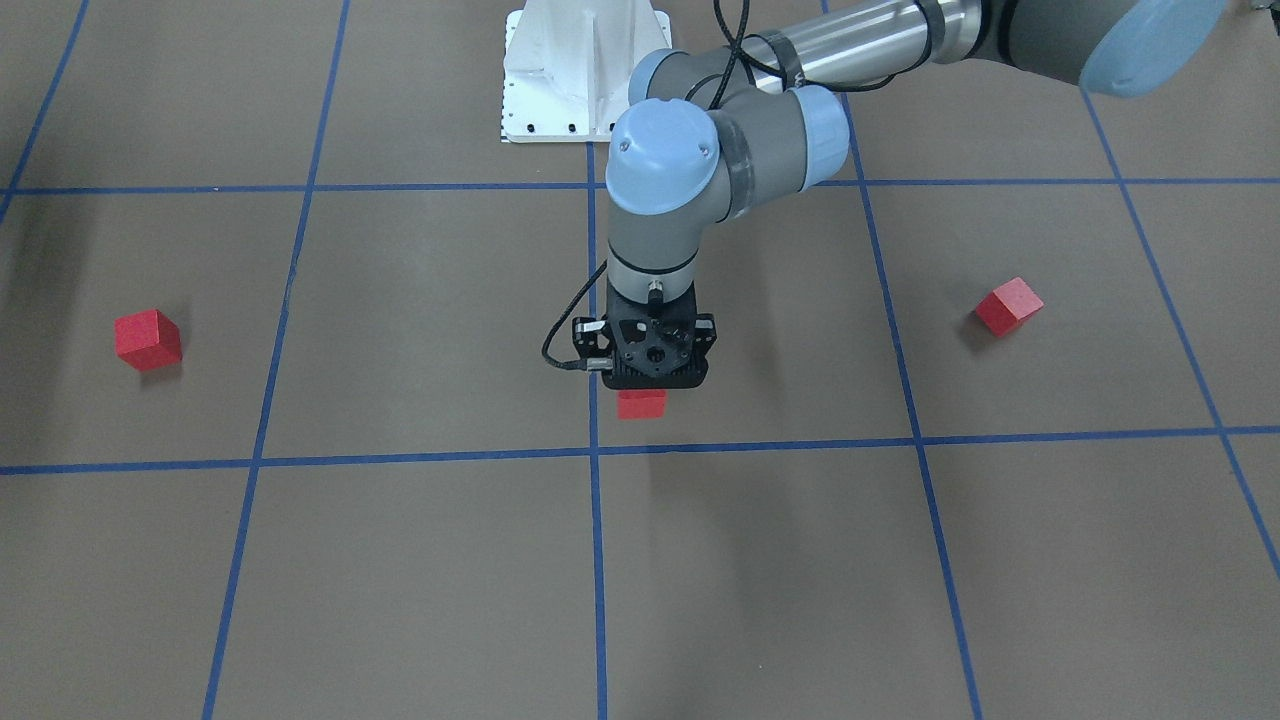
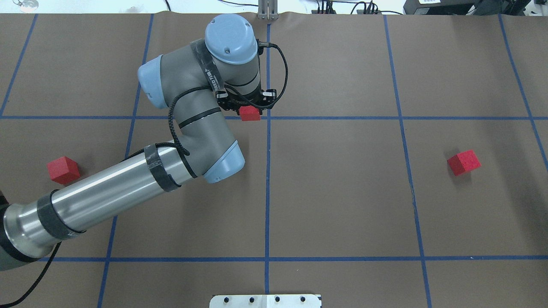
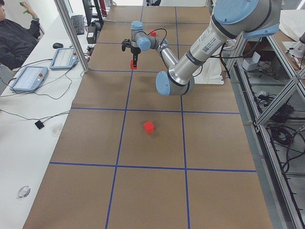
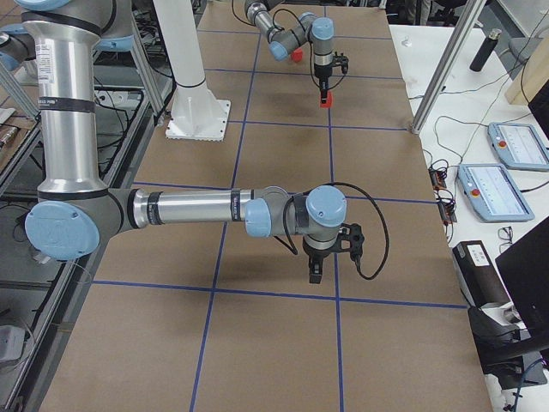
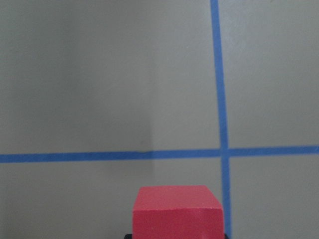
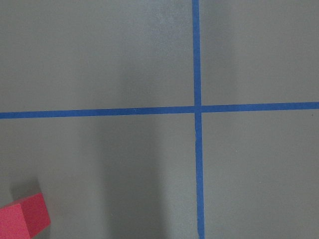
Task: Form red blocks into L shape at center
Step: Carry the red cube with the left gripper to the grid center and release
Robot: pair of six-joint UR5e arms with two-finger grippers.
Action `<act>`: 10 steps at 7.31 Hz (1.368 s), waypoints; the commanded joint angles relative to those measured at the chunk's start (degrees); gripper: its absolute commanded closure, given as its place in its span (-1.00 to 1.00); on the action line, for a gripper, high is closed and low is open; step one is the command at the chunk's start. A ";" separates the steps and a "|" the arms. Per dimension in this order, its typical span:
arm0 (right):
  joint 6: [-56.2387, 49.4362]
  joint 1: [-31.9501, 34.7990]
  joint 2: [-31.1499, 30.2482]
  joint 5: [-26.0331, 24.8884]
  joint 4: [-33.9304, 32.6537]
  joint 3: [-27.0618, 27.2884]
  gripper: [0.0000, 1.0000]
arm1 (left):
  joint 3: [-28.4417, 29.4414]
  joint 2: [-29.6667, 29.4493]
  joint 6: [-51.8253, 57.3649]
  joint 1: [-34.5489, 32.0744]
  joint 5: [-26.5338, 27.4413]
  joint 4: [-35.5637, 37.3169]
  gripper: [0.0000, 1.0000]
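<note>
Left gripper (image 2: 248,108) clasps a red block (image 2: 250,114) near the center (image 2: 268,117).
Seemingly lifted; the right gripper (image 4: 315,276) is empty; cannot tell whether it is open or closed.

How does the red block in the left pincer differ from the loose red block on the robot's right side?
The held block is gripped in the left pincer; the right-side block lies loose on the table. The held block is beside the center crossing; the right-side block is past the next tape line. The held block sits square to the tape; the right-side block is turned askew. Both are plain red cubes of like size.
</note>
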 commanded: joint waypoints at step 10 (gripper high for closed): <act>0.22 0.00 0.25 -0.03 0.01 0.28 -0.98 | 9.65 -2.92 -2.20 4.09 0.51 -7.29 -0.99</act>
